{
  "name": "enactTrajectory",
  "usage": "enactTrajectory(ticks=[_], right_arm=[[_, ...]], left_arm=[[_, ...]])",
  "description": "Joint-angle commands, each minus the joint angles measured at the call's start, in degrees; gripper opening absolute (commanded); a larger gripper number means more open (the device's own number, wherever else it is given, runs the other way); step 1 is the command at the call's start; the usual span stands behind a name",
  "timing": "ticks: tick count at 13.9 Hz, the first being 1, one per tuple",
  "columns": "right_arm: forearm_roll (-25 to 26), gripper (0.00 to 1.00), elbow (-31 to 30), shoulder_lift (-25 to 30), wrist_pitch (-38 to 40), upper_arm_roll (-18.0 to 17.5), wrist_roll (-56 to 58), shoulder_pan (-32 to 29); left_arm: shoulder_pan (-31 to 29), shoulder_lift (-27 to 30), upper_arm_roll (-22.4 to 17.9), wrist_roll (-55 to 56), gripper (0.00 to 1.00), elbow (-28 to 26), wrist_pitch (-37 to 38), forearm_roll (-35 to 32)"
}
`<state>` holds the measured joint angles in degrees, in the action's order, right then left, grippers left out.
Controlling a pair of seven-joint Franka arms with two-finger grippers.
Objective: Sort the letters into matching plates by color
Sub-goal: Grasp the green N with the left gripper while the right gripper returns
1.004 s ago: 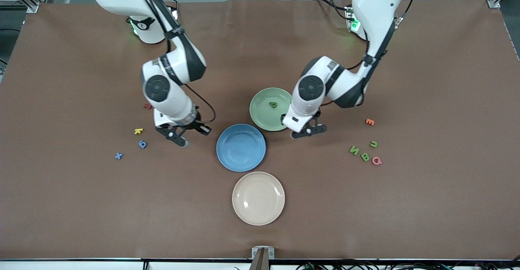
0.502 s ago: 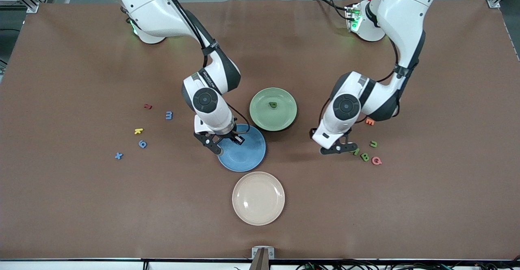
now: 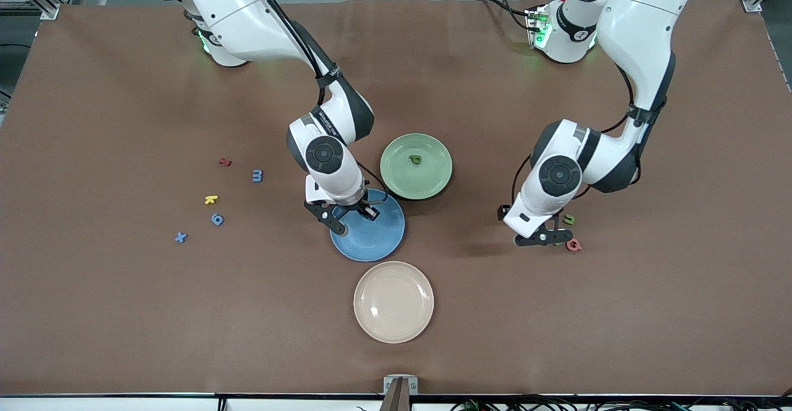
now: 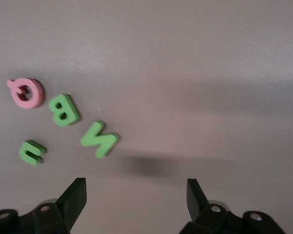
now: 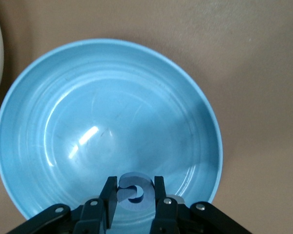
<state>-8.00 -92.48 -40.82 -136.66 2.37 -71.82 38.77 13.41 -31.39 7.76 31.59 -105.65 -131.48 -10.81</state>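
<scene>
- Front view: right end effector (image 3: 352,219) over the blue plate (image 3: 377,237); left end effector (image 3: 544,234) over green letters (image 3: 568,219) toward the left arm's end of the desk (image 3: 124,312); one green letter (image 3: 416,160) lies in the green plate (image 3: 416,182).
- Left wrist view: fingers (image 4: 74,196) spread apart, holding nothing.
- Right wrist view: fingers (image 5: 109,200) clamp a blue letter (image 5: 133,191).

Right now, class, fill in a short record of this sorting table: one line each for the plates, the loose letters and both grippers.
blue plate: empty
green plate: holds one green letter
cream plate: empty, nearest the front camera
right gripper: over the blue plate's rim, shut on a blue letter
left gripper: open, above the green letters N, B and a third one, with a pink letter beside them
loose blue letters: three, toward the right arm's end
</scene>
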Motion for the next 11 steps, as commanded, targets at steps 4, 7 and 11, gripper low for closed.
enactTrajectory(ticks=[4,7,11], right_arm=[[-0.35,1.0,2.13,-0.76,0.95,0.8,-2.19,1.3],[-0.35,1.0,2.21,-0.67,0.87,0.8,-2.01,0.96],[0.18,1.0,2.92,-0.4,1.13,1.15,-1.22,0.17]], left_arm=[[-4.97,-1.04,0.59,-4.78,0.91,-2.19,-5.54,-1.23],[-5.06,-1.83,0.59,-4.69,0.91,-2.98,-7.73,-1.15],[-5.06,-2.53,0.59,-4.25,0.91,-3.68,-7.91,-1.15]])
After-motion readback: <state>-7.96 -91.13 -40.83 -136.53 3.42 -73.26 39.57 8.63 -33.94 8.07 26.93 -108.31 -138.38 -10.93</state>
